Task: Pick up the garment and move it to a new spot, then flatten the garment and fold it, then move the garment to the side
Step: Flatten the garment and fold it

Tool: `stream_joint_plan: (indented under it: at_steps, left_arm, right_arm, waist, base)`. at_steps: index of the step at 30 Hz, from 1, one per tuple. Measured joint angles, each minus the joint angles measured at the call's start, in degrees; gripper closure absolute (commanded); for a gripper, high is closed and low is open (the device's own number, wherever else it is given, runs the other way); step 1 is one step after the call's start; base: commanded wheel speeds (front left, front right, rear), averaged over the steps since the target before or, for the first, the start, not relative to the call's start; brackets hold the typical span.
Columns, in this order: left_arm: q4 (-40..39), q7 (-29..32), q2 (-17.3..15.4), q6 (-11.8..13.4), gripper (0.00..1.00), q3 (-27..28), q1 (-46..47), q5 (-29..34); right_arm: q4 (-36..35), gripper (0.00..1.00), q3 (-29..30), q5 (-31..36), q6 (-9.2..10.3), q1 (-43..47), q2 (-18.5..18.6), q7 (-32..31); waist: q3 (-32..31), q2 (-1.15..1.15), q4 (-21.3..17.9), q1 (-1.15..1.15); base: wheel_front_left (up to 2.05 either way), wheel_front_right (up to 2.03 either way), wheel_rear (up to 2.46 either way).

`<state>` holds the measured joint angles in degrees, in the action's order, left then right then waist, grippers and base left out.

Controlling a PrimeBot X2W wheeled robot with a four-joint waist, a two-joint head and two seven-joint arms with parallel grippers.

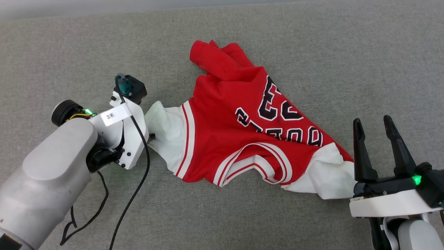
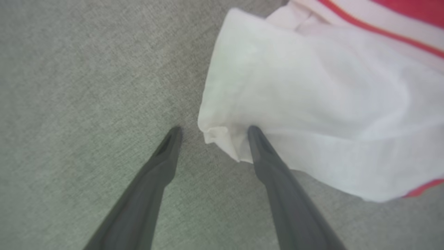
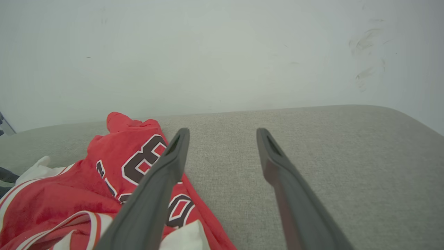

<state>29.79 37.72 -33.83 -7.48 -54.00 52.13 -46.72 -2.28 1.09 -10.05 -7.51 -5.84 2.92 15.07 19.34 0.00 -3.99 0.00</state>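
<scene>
Red jersey cloth with white sleeves and red-and-white striped trim, the garment (image 1: 236,118) lies crumpled at the middle of a grey woven surface (image 1: 312,52). Its printed side faces up, the black white-edged letters and number partly folded under. The striped collar (image 1: 256,163) sits at the near edge and a bunched red end (image 1: 215,59) points to the far side. One white sleeve (image 1: 166,135) reaches left and the other (image 1: 326,177) trails to the near right.

The left gripper (image 2: 214,129) is down at the left sleeve (image 2: 312,104) with its fingers spread. The sleeve's folded corner lies in the gap between them, and one fingertip (image 2: 255,133) touches the cloth's edge; the cloth is not pinched. In the head view the pale left arm (image 1: 52,156) comes in from the near left, a black cable (image 1: 138,180) hanging from its wrist.

The right gripper (image 1: 373,123) stands at the near right, fingers spread and holding nothing. Its left finger (image 1: 360,152) is just beside the right sleeve; whether they touch cannot be told. The right wrist view shows that gripper (image 3: 222,132) pointing across the surface, the garment (image 3: 69,201) to its left and a pale wall (image 3: 222,52) on the far side.
</scene>
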Motion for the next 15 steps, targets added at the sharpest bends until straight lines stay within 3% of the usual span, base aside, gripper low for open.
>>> stream_joint_plan:
  at_steps: [2, 3, 4, 5, 10, 15]
  left_arm:
    - [0.6, 0.3, -0.1, 0.0, 0.0, -1.5, 0.6, -0.8]
    - [0.7, 0.3, -0.1, 0.0, 0.2, -2.1, 1.0, -1.3]
    - [0.9, -0.1, -0.2, 0.0, 0.67, -2.7, 1.2, -1.5]
    - [0.9, -0.6, -0.3, 0.0, 1.0, -3.4, 1.4, -1.7]
    - [0.6, -5.9, -0.4, 0.0, 1.0, -6.1, 2.1, -2.5]
    - [-1.5, -15.6, -1.2, 0.0, 1.0, -4.4, 0.5, -3.1]
  right_arm:
    - [0.0, 0.0, -0.1, 0.0, 0.0, -0.3, 0.0, 0.0]
    - [0.0, 0.0, -0.1, 0.0, 0.0, -0.4, 0.0, 0.0]
    - [0.0, 0.0, 0.0, 0.0, 0.0, -0.4, 0.0, 0.0]
    - [0.0, 0.0, 0.1, 0.0, 0.0, -0.4, 0.0, 0.0]
    - [0.2, 0.0, 0.7, 0.0, 0.0, -0.3, 0.0, 0.0]
    - [0.5, 0.0, 0.8, 0.1, 0.0, 0.5, 0.0, 0.0]
  waist:
    - [0.6, 0.0, -0.3, 0.0]
    - [0.8, 0.0, -0.4, 0.0]
    - [1.0, 0.0, -0.4, -0.01]
    - [1.1, 0.0, -0.4, -0.01]
    - [0.4, 0.0, 0.4, 0.0]
    - [-1.8, 0.0, 1.7, 0.0]
  base:
    - [0.0, 0.0, 0.0]
    - [0.0, 0.0, 0.0]
    - [0.0, 0.0, 0.0]
    - [0.0, 0.0, 0.0]
    - [0.0, 0.0, 0.0]
    - [0.0, 0.0, 0.0]
